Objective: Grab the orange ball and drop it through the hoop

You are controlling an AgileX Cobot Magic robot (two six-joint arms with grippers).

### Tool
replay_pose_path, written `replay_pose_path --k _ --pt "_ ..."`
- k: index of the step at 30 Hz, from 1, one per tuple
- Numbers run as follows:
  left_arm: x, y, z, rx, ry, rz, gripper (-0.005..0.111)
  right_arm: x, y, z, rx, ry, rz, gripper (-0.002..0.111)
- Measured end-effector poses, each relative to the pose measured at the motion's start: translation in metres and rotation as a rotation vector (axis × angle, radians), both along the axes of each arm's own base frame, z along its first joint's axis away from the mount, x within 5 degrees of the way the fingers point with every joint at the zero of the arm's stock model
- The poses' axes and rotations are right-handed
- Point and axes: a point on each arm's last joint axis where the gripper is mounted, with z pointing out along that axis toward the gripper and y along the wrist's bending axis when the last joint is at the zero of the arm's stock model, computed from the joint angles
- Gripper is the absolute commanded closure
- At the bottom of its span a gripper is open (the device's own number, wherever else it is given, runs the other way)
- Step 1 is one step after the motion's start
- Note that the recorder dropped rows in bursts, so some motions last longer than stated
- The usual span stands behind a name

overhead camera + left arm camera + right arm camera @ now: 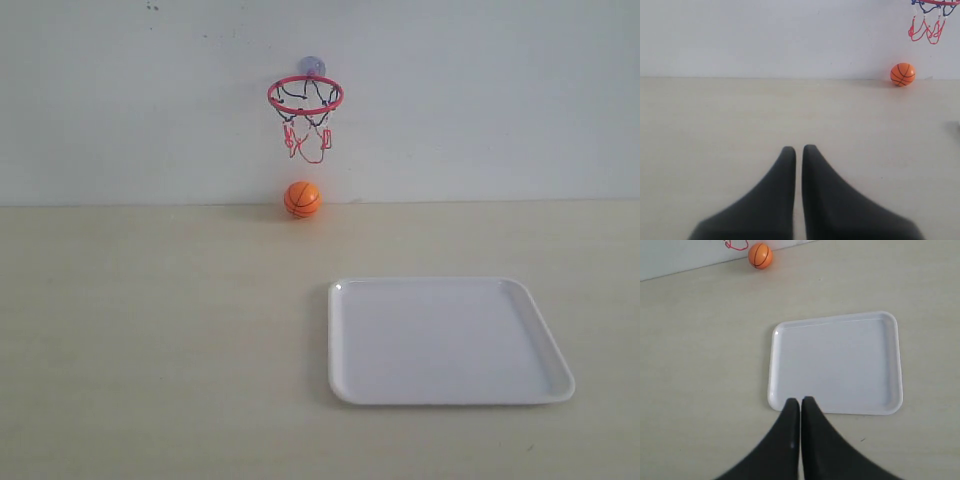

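Note:
The orange ball [302, 199] rests on the table against the back wall, straight below the hoop [305, 96], whose red ring and string net hang from a suction cup on the wall. In the left wrist view the orange ball [902, 74] lies far off, with the hoop's net [927, 25] above it. My left gripper [798, 148] is shut and holds nothing. The right wrist view has the orange ball [760, 255] distant too. My right gripper [800, 399] is shut, empty, over the near edge of the tray. Neither gripper appears in the exterior view.
A white rectangular tray [345, 385] with nothing in it lies on the pale table at the right front; in the right wrist view the tray [892, 360] sits just beyond my fingertips. A plain white wall closes the back of the table.

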Motion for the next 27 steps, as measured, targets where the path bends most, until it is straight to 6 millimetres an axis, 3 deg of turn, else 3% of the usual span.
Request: replay_pose_path --k 5,9,15,21,24,27 --pt "0.000 0.000 0.000 0.000 0.000 0.000 0.103 -0.004 0.001 0.002 0.009 -0.010 0.003 0.109" --pt "0.000 0.000 0.000 0.000 0.000 0.000 0.103 -0.024 0.001 0.016 0.008 -0.074 0.003 0.109" --pt "0.000 0.000 0.000 0.000 0.000 0.000 0.103 -0.094 0.002 0.056 0.010 -0.354 -0.026 0.109" --pt "0.000 0.000 0.000 0.000 0.000 0.000 0.103 -0.170 0.004 0.080 0.028 -0.617 -0.043 0.109" --pt "0.000 0.000 0.000 0.000 0.000 0.000 0.103 -0.191 0.004 0.083 0.030 -0.673 -0.042 0.109" --pt "0.000 0.000 0.000 0.000 0.000 0.000 0.103 -0.194 0.005 0.083 0.034 -0.682 -0.039 0.109"
